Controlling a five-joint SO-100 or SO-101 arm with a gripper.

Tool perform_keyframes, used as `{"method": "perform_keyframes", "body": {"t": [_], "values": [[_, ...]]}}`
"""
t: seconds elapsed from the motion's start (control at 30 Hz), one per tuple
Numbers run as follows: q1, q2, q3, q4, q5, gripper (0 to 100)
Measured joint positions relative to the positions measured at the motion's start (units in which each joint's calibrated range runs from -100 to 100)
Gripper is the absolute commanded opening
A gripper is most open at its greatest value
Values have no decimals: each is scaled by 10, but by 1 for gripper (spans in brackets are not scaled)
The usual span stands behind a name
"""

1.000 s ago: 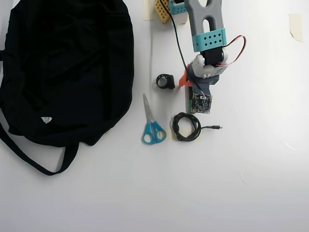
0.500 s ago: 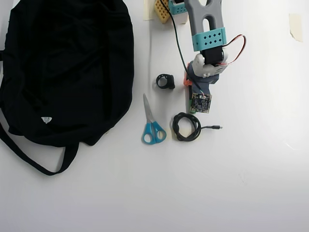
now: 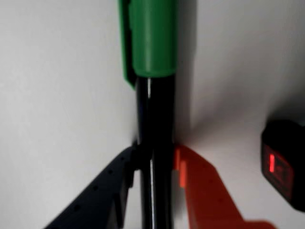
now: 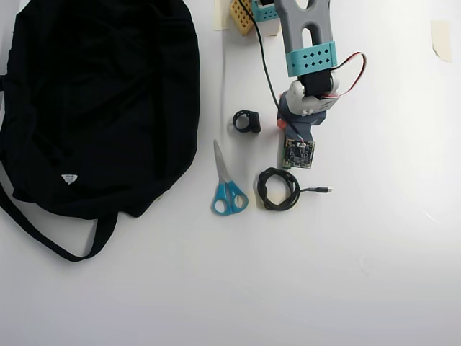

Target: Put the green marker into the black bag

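Observation:
In the wrist view the green marker [image 3: 155, 109] runs straight up the middle, its dark glossy barrel below and its bright green cap at the top. My gripper [image 3: 155, 153] is shut on the barrel, with the dark finger [image 3: 102, 191] on the left and the orange finger [image 3: 205, 191] on the right, both touching it. In the overhead view the marker is hidden under my arm [image 4: 310, 59]. The black bag [image 4: 101, 101] lies at the far left of that view, well apart from the arm, with a small white tag and a long strap.
Blue-handled scissors [image 4: 228, 186] and a coiled black cable [image 4: 279, 189] lie just in front of the arm. A small black device [image 4: 247, 121] with a red light [image 3: 282, 162] sits close beside the gripper. A pale tape piece [image 4: 440, 37] is at the top right.

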Motion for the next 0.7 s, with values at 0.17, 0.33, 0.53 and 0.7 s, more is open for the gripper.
{"method": "perform_keyframes", "body": {"t": [0.17, 0.33, 0.53, 0.7], "values": [[-1, 3, -9, 18, -1, 2], [-10, -2, -61, 100, -1, 2], [-11, -36, -116, 185, 5, 2], [-12, -73, -136, 210, 8, 2]]}}
